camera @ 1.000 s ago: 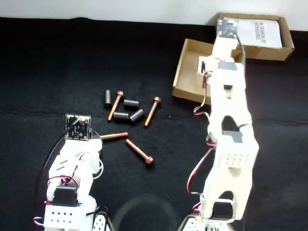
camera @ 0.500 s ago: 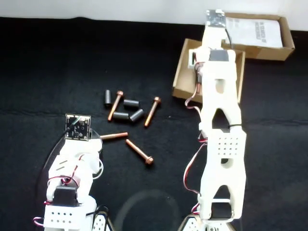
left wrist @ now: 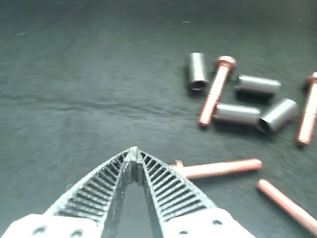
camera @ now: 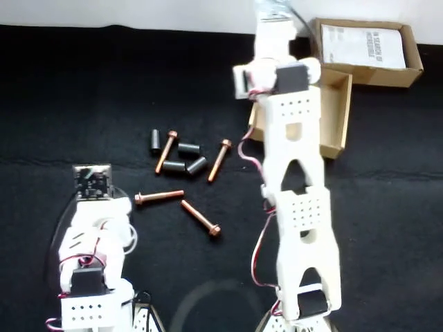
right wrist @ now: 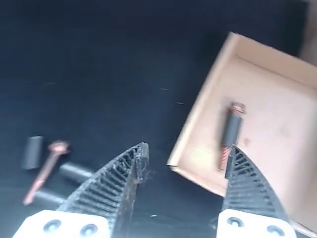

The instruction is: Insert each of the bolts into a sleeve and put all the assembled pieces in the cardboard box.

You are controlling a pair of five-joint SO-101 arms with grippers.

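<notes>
Looking down from the high view, the right arm (camera: 296,180) stretches up the middle-right of the frame, with its wrist at the top edge beside the cardboard box (camera: 340,104) in the upper right. The right gripper (right wrist: 185,166) has its claw spread wide apart with nothing in it, and the box's corner shows between the two fingers. One assembled piece (right wrist: 231,130), a bolt pushed through a sleeve, is lying flat on the box floor.

The left gripper (left wrist: 132,159) is pinched together, tips touching and empty. It sits low over the black cloth (camera: 69,90) in the lower left, near the head of one of the bolts (camera: 159,197). Left of centre there are four copper bolts and four grey sleeves (camera: 188,148) lying loose on the cloth, bunched close, none of them joined.
</notes>
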